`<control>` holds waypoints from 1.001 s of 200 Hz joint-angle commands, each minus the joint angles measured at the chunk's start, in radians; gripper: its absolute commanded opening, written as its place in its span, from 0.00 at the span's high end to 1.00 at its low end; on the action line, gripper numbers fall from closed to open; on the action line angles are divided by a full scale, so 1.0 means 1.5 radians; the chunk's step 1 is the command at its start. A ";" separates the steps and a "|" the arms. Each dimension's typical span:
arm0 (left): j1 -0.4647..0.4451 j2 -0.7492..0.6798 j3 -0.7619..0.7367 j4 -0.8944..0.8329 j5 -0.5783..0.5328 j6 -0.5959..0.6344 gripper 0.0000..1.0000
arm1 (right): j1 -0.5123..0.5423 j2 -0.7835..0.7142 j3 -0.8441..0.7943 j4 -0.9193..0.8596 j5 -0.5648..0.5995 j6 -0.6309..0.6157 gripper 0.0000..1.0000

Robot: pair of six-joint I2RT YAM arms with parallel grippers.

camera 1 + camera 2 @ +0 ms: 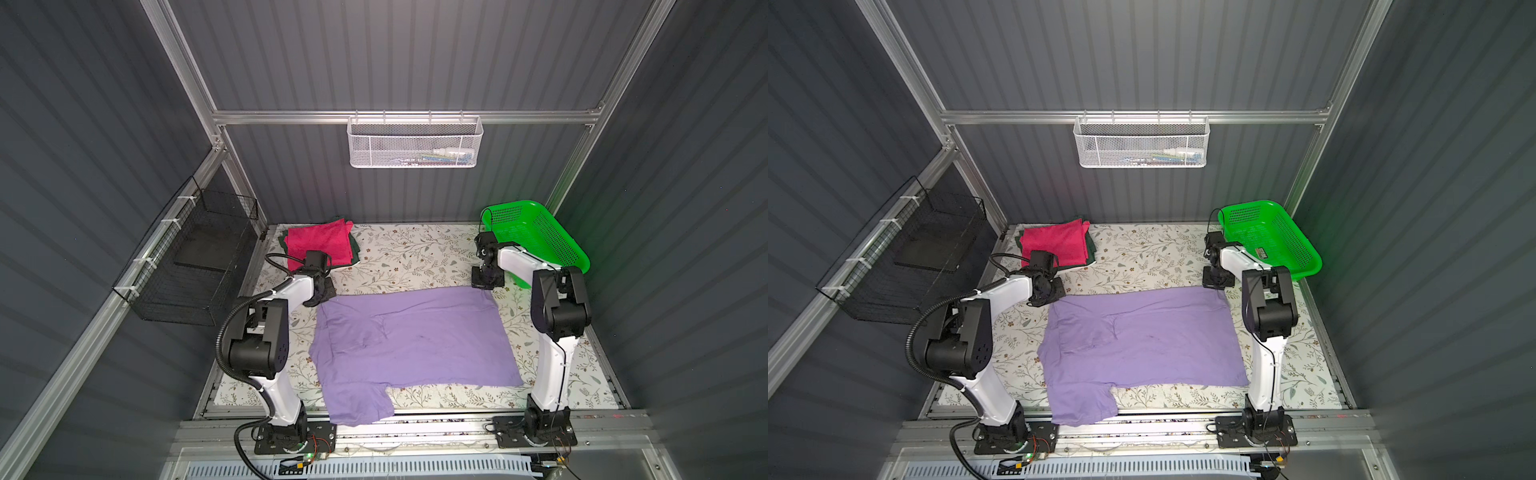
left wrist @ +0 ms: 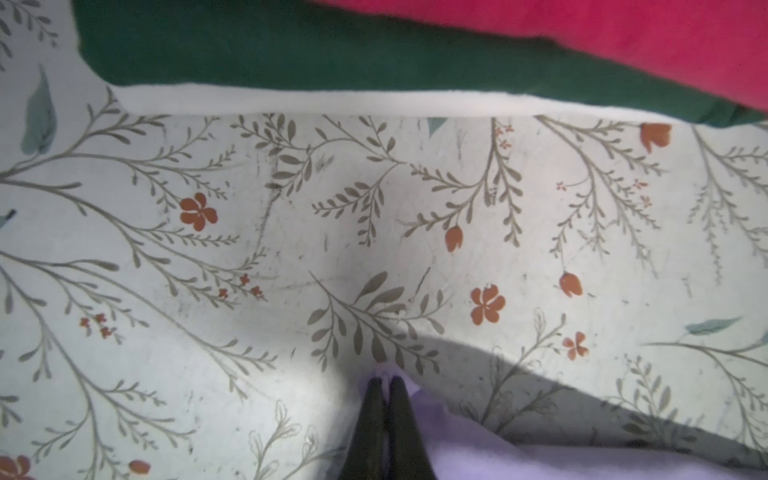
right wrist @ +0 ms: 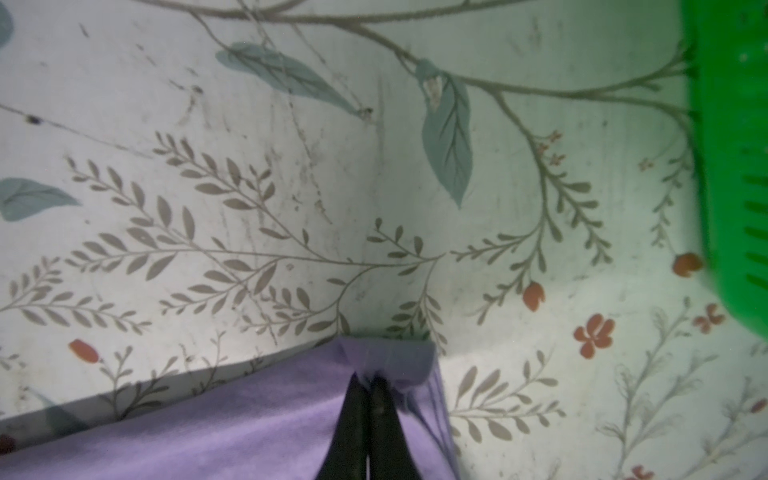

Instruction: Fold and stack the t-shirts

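The lavender t-shirt (image 1: pixel 415 336) (image 1: pixel 1142 340) lies spread flat in the middle of the table, one sleeve hanging over the front edge. My left gripper (image 1: pixel 322 297) (image 2: pixel 385 378) is shut on its far left corner (image 2: pixel 415 399). My right gripper (image 1: pixel 486 286) (image 3: pixel 368 378) is shut on its far right corner, where the cloth (image 3: pixel 386 357) bunches at the fingertips. At the back left a folded magenta-pink t-shirt (image 1: pixel 320 243) (image 2: pixel 582 29) lies on top of a folded dark green t-shirt (image 1: pixel 355 251) (image 2: pixel 291 54).
A bright green mesh basket (image 1: pixel 536 237) (image 3: pixel 731 145) stands at the back right, close to my right arm. A white cloth edge (image 2: pixel 332 97) shows under the dark green shirt. A black wire basket (image 1: pixel 187 266) hangs on the left wall and a white one (image 1: pixel 413 143) on the back rail.
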 commanded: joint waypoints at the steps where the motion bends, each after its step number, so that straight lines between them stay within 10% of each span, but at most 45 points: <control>1: 0.007 -0.023 0.011 -0.003 0.012 0.003 1.00 | -0.007 -0.020 -0.015 0.025 -0.006 -0.024 1.00; 200: 0.008 0.054 0.224 0.014 -0.016 0.048 1.00 | -0.009 -0.060 0.056 0.139 0.025 -0.076 1.00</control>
